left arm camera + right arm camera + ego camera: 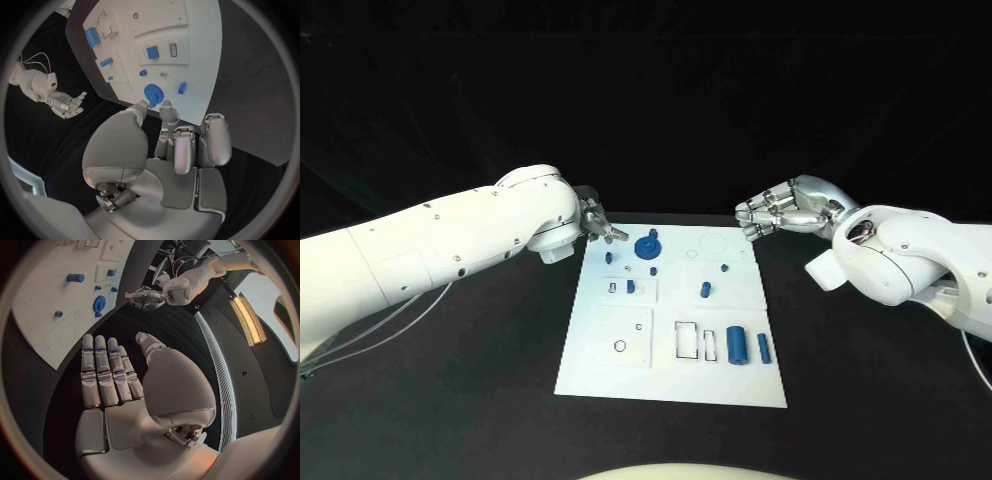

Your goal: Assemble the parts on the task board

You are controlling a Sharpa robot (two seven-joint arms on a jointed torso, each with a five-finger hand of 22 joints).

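The white task board [625,370] lies in the middle of the table with several small blue parts on it. A blue gear [648,246] sits near the board's far left corner and appears again in the left wrist view [152,93]. My left hand [599,222] is at that corner. Its thumb [139,111] and one finger [167,111] hover above and short of the gear while the other fingers stay curled. They do not pinch the gear. My right hand [783,210] hovers beyond the board's far right corner. Its palm [119,405] is flat, with straight fingers and nothing in it.
Two blue cylinders [737,345] lie side by side near the board's front right, next to rectangular slots [687,340]. Smaller blue pieces [705,290] stand mid-board. Round outlines [708,245] mark the far right part. Black table surrounds the board.
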